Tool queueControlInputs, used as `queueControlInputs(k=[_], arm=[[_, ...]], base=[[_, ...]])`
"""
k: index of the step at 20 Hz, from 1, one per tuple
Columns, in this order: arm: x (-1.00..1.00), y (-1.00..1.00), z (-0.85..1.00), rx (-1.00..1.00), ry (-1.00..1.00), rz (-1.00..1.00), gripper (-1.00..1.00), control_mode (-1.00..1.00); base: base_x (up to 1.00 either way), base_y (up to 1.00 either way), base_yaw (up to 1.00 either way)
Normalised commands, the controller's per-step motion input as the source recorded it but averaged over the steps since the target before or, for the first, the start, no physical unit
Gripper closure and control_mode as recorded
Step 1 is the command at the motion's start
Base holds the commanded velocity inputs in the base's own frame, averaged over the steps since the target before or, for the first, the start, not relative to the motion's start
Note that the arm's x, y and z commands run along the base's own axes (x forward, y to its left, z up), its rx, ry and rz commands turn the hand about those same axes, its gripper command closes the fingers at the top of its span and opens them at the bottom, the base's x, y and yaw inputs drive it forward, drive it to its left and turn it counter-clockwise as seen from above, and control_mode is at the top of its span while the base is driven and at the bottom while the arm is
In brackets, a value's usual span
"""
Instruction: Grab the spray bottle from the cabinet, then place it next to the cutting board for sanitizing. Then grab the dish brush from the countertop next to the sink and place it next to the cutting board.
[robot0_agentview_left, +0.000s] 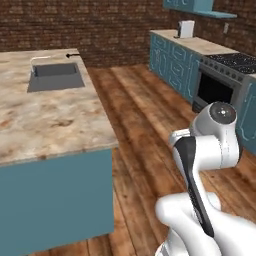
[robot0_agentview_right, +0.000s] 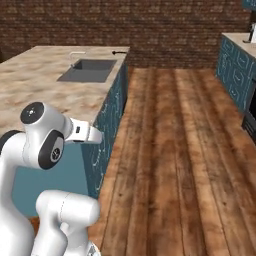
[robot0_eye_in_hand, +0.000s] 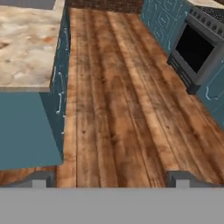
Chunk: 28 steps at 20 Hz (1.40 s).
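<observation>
Marbled countertop (robot0_agentview_left: 50, 115) holds grey sink (robot0_agentview_left: 56, 76); dish brush (robot0_agentview_left: 73, 55) lies just beyond.

Your arm (robot0_agentview_left: 207, 165) is folded up tight near the base, elbow joint sticking up high and the dark-striped link dropping down toward the white lower body. From the right side you can see the forearm poking forward, ending in a white wrist (robot0_agentview_right: 85, 134). Your gripper (robot0_eye_in_hand: 111, 179) hangs with its two fingertips (robot0_eye_in_hand: 41, 179) spread wide apart, nothing between them, pointing forward and down.
</observation>
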Motion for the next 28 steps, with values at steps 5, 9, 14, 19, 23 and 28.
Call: queueControlInputs(k=[5,9,14,19,23,28], arm=[[0.0,0.0,0.0,0.0,0.0,0.0,-1.0,1.0],[0.0,0.0,0.0,0.0,0.0,0.0,-1.0,1.0],[0.0,0.0,0.0,0.0,0.0,0.0,-1.0,1.0],[0.0,0.0,0.0,0.0,0.0,0.0,-1.0,1.0],[0.0,0.0,0.0,0.0,0.0,0.0,-1.0,1.0],[0.0,0.0,0.0,0.0,0.0,0.0,-1.0,1.0]], base=[[1.0,-1.0,0.29],[1.0,-0.87,0.45],[0.95,-0.36,0.72],[0.32,-0.25,0.91],[-0.05,-0.19,0.98],[-0.04,-0.75,0.72]])
